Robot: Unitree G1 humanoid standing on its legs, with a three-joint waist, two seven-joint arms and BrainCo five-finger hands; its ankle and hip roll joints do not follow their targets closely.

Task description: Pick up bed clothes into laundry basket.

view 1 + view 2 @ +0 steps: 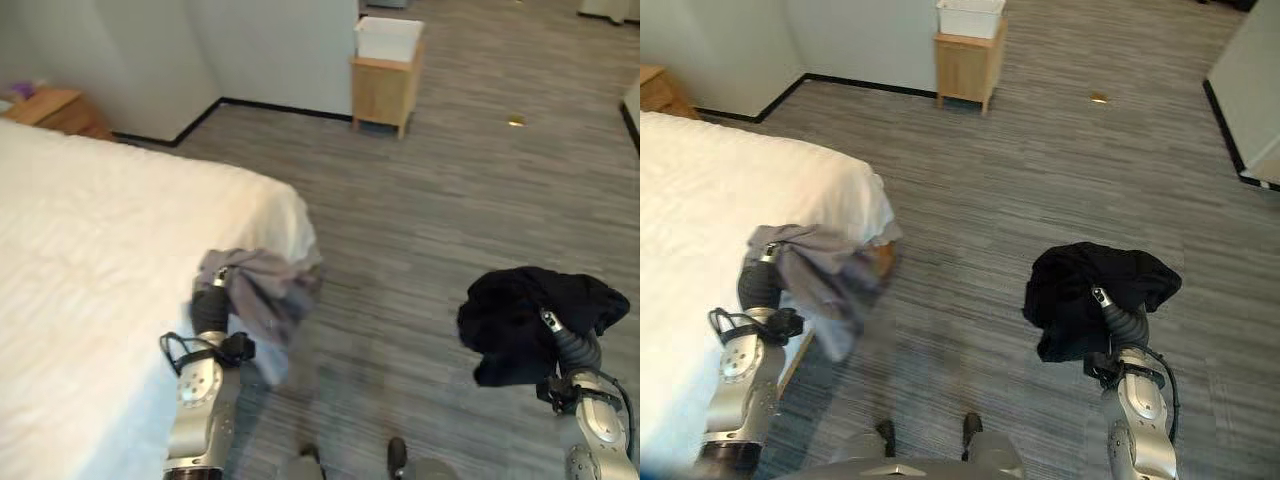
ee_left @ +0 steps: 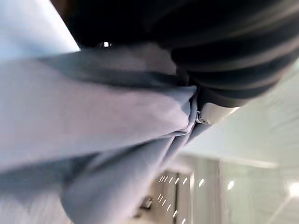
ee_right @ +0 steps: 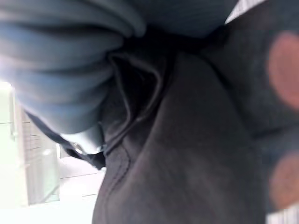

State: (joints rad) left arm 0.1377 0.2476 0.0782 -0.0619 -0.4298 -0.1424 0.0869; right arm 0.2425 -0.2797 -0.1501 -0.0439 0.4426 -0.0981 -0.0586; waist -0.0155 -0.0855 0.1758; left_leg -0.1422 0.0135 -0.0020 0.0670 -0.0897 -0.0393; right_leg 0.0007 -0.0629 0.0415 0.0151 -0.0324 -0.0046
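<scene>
A grey garment (image 1: 262, 295) hangs off the near corner of the white bed (image 1: 90, 250), bunched in my left hand (image 1: 210, 305). The left wrist view shows the grey cloth (image 2: 93, 121) drawn tight into that hand's grasp. To the right, above the carpet, a black garment (image 1: 520, 315) is held in my raised right hand (image 1: 575, 345). In the right wrist view the black cloth (image 3: 187, 140) is gathered right against the hand. A white bin (image 1: 388, 38) stands on a small wooden stand (image 1: 385, 95) by the far wall.
The bed takes up the left side, with a wooden nightstand (image 1: 60, 108) behind it. Grey striped carpet (image 1: 430, 220) stretches between me and the bin. A small yellow object (image 1: 516, 120) lies on the floor at the far right.
</scene>
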